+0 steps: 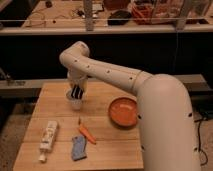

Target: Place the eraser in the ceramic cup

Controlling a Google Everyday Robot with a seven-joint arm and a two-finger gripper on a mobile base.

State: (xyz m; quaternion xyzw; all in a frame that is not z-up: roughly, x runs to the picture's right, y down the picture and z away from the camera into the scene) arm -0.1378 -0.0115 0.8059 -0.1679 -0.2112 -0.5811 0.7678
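The ceramic cup, small and white, stands upright on the back left part of the wooden table. The gripper hangs directly above it, down at the cup's rim; whether it is spread, pressed together or pinching something I cannot tell. To the right, apart from the cup, sits the wide orange bowl, and nearer the front lie a white bottle, an orange carrot-like thing and a grey-blue flat piece.
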